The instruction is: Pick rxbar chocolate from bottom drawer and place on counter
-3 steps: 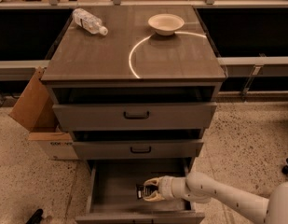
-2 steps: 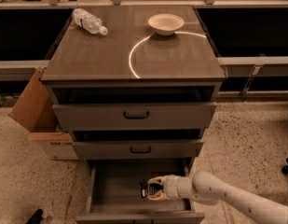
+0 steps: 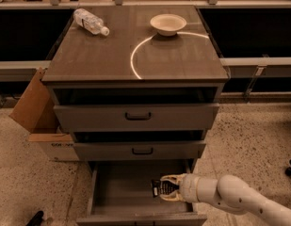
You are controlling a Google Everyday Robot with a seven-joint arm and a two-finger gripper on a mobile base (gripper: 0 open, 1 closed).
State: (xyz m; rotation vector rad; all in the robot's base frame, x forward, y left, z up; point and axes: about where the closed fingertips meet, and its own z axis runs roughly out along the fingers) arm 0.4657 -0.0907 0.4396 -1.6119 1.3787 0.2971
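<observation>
The bottom drawer point(image 3: 121, 187) is pulled open and shows a plain grey floor. My gripper point(image 3: 167, 188) reaches into its right side from the lower right. Its fingers are shut on the rxbar chocolate point(image 3: 159, 188), a small black wrapper with white lettering that sticks out to the left of the fingertips. The bar is lifted well clear of the drawer floor. The counter point(image 3: 102, 55) is the grey-brown wood-grain top with a bright curved light arc.
A clear plastic bottle point(image 3: 90, 21) lies at the counter's back left. A white bowl point(image 3: 168, 23) stands at its back right. The two upper drawers point(image 3: 135, 117) stick out slightly above the open one. A cardboard box point(image 3: 39, 117) stands left of the cabinet.
The gripper with the bar has risen and shifted slightly to the right. The arm has drawn back a little.
</observation>
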